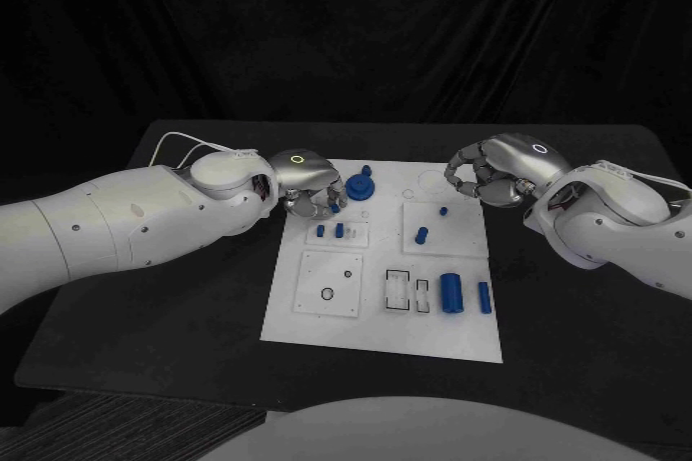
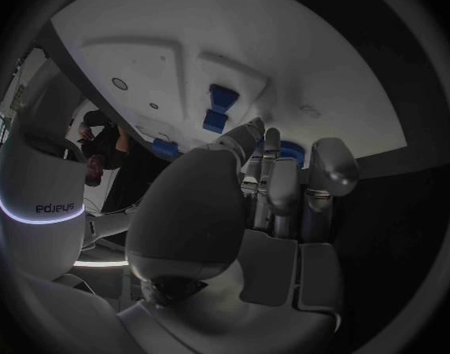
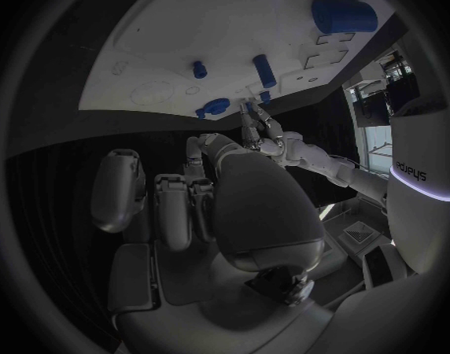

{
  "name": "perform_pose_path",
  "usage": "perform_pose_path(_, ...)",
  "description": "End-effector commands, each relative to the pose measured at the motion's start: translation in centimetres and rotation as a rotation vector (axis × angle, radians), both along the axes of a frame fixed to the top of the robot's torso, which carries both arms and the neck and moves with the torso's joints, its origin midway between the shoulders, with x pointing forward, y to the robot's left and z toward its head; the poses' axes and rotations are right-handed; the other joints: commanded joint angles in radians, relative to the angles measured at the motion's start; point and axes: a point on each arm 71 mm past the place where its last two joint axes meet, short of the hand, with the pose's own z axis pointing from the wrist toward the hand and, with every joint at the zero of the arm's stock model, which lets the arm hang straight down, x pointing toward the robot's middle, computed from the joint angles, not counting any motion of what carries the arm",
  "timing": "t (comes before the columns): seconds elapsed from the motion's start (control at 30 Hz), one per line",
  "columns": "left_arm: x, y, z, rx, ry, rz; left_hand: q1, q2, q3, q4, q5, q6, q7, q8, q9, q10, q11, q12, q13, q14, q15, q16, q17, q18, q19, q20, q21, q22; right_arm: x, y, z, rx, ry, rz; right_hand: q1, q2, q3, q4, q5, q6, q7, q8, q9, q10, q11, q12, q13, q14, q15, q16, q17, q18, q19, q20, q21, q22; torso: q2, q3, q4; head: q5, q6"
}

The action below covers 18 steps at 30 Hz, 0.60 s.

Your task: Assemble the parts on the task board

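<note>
Head view showed the blue parts point(image 1: 453, 292) spread across the task board point(image 1: 382, 336). Toward the back, the left hand point(image 1: 303, 186) hung curled around a small blue part, just beside the round blue part point(image 1: 359, 186), nearer than the right hand point(image 1: 483, 176), also curled, holding nothing.

The black worktop point(image 1: 173, 311) carries the white task board point(image 1: 378, 336), which lies flat near its middle, its long sides running away from the robot. Bare black surface borders the board on every side, widest to the board's left and right.
</note>
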Motion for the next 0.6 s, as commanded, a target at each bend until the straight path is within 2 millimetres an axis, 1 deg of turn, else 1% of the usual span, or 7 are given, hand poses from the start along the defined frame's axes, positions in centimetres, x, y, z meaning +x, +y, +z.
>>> perform_pose_path(0.03,0.1,0.0,-0.3,0.019,0.018,0.015,-0.017,-0.01,0.003,0.013,-0.015,-0.092,-0.029,-0.004,-0.026,-0.017,0.008,-0.022,-0.01,-0.011,0.003,-0.007,-0.009,-0.003,-0.01,0.0,-0.015,0.122,0.0,-0.1,-0.1,-0.003,0.007,-0.014,0.001,-0.005,0.005,0.0,0.004,0.007,0.001,0.003,0.002,0.105,-0.005,0.004,0.263,0.093,-0.007,-0.003,0.218,0.008,0.0,-0.001,-0.004,0.169,0.0,0.0005,-0.0001,-0.002,0.0)
perform_pose_path(0.13,0.2,0.3,-0.3,0.019,0.013,0.029,-0.037,-0.024,-0.006,0.032,-0.04,-0.206,-0.061,-0.003,-0.057,-0.037,0.017,-0.045,-0.019,-0.017,0.007,-0.011,-0.019,-0.001,-0.013,0.004,-0.033,0.119,0.0,-0.2,-0.1,-0.003,0.008,-0.016,0.001,-0.005,0.005,0.0,0.004,0.007,0.001,0.003,0.002,0.105,-0.005,0.004,0.263,0.093,-0.007,-0.003,0.218,0.008,0.0,-0.001,-0.004,0.169,0.0,0.0008,-0.0003,-0.004,0.0)
perform_pose_path(0.17,0.2,0.4,-0.3,0.018,0.01,0.033,-0.042,-0.027,-0.009,0.036,-0.045,-0.223,-0.066,-0.003,-0.061,-0.041,0.018,-0.048,-0.02,-0.018,0.008,-0.011,-0.02,-0.001,-0.012,0.005,-0.035,0.119,0.0,-0.2,-0.1,-0.003,0.008,-0.016,0.001,-0.005,0.005,0.0,0.004,0.007,0.001,0.003,0.002,0.105,-0.005,0.004,0.263,0.093,-0.007,-0.003,0.218,0.008,0.0,-0.001,-0.004,0.169,0.0,0.0008,-0.0004,-0.004,0.0)
perform_pose_path(0.23,0.3,0.6,-0.2,0.014,0.002,0.042,-0.057,-0.035,-0.029,0.053,-0.072,-0.334,-0.084,-0.008,-0.093,-0.065,0.024,-0.059,-0.022,-0.022,0.011,-0.014,-0.026,0.001,-0.015,0.007,-0.047,0.117,0.0,-0.2,-0.1,-0.003,0.009,-0.017,0.001,-0.005,0.005,0.0,0.004,0.007,0.001,0.003,0.002,0.105,-0.005,0.004,0.263,0.093,-0.007,-0.003,0.218,0.008,0.0,-0.001,-0.004,0.169,0.001,0.0009,-0.0004,-0.004,0.0)
perform_pose_path(0.4,0.5,1.2,0.0,-0.002,-0.026,0.058,-0.058,-0.046,-0.095,0.094,-0.096,-0.499,-0.109,-0.017,-0.139,-0.108,0.032,-0.067,-0.016,-0.027,0.015,-0.017,-0.033,0.002,-0.015,0.011,-0.06,0.116,-0.1,-0.4,-0.1,-0.004,0.01,-0.022,0.001,-0.006,0.006,-0.001,0.003,0.005,0.001,0.002,0.001,0.105,-0.005,0.004,0.263,0.093,-0.007,-0.004,0.217,0.009,0.0,-0.001,-0.007,0.169,0.0,0.0007,-0.0017,-0.001,0.0)
perform_pose_path(0.5,0.7,1.7,0.1,-0.015,-0.046,0.066,-0.04,-0.047,-0.137,0.127,-0.099,-0.504,-0.115,-0.014,-0.145,-0.17,0.041,-0.074,-0.016,-0.037,0.02,-0.025,-0.047,0.004,-0.021,0.014,-0.08,0.113,-0.1,-0.5,-0.1,-0.002,0.008,-0.024,0.001,-0.007,0.006,-0.001,0.003,0.005,0.001,0.001,0.001,0.105,-0.005,0.004,0.263,0.092,-0.007,-0.008,0.214,0.01,-0.003,-0.001,-0.014,0.167,0.0,0.0005,-0.0017,-0.001,0.0)
perform_pose_path(0.6,0.7,2.4,0.4,-0.034,-0.072,0.066,-0.025,-0.038,-0.142,0.137,-0.098,-0.446,-0.112,-0.002,-0.135,-0.183,0.04,-0.069,-0.012,-0.043,0.02,-0.029,-0.056,0.006,-0.025,0.015,-0.094,0.11,-0.2,-0.5,0.0,0.001,0.005,-0.026,0.001,-0.008,0.006,-0.001,0.003,0.004,0.002,0.001,0.001,0.105,-0.005,0.004,0.263,0.092,-0.007,-0.008,0.214,0.011,-0.004,0.0,-0.016,0.166,0.0,0.0002,-0.0015,-0.005,0.0)
